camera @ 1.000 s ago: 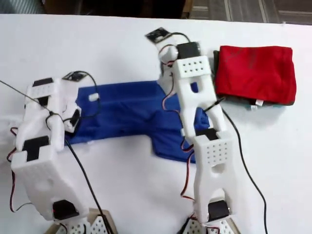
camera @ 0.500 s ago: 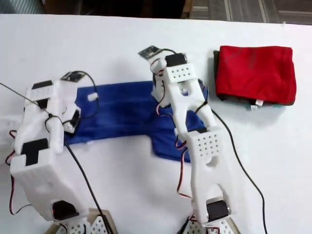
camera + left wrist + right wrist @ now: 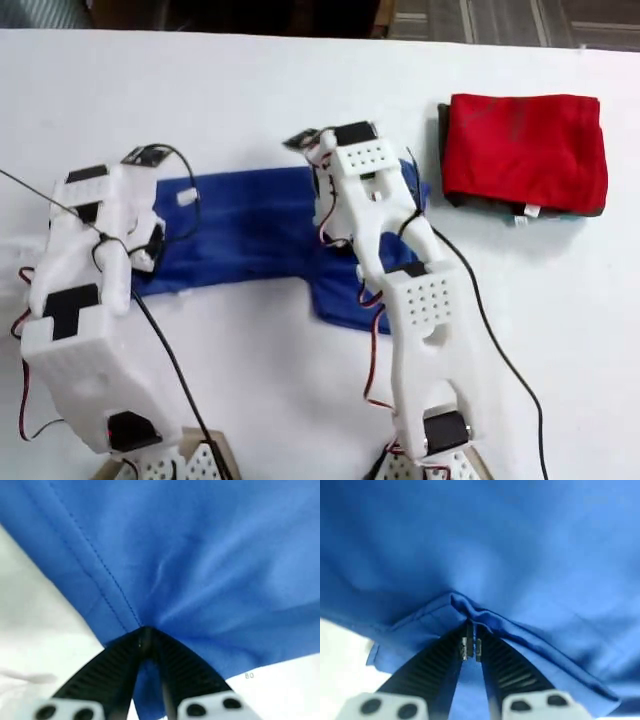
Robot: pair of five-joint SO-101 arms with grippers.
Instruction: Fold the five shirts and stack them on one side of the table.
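The left tool (image 3: 145, 634) and right tool (image 3: 471, 632) each pinch the blue shirt (image 3: 250, 225) with jaws closed. A neat fold likely needs both ends lifted level and together.

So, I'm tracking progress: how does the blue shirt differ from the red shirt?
The blue shirt lies spread out mid-table; the red shirt is folded compactly on the stack. The left gripper and right gripper are shut on the blue shirt; nothing holds the red shirt. Both are plain, single-coloured.
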